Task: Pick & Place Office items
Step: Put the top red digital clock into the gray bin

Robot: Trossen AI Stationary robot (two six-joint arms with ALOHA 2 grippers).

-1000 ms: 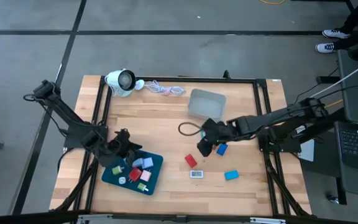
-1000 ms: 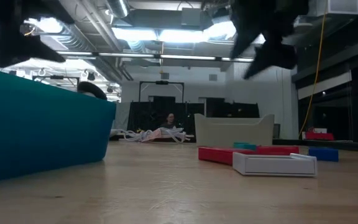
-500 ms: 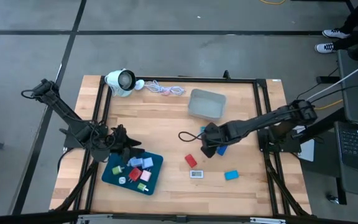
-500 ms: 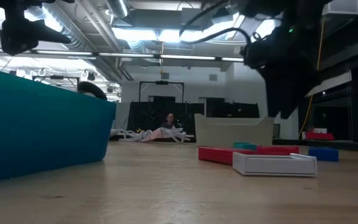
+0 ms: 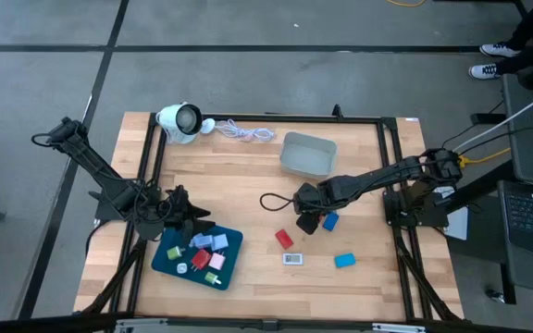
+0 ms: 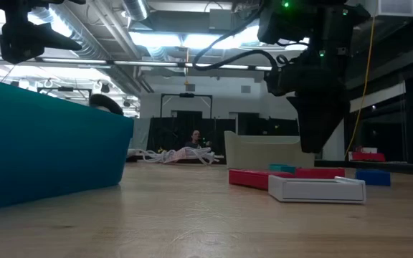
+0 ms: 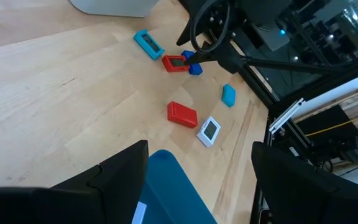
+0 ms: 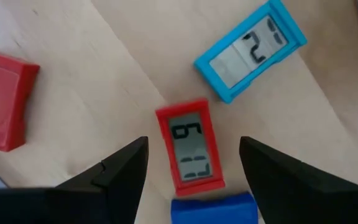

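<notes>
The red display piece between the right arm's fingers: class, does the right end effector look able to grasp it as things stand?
Probably yes. The right end effector is open directly over the red display piece, with bare wood on both flanks; only the blue block touches one end.

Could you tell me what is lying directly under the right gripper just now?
The right gripper, open, hangs over a red clock showing digits, lying flat on the table. A blue piece sits beside it, partly cut off from view.

Right gripper (image 8: 191, 186) lowered near table centre, fingers spread, arm stretched inward. Left gripper (image 5: 188, 215) hovers at the table's left side, fingers parted.
</notes>
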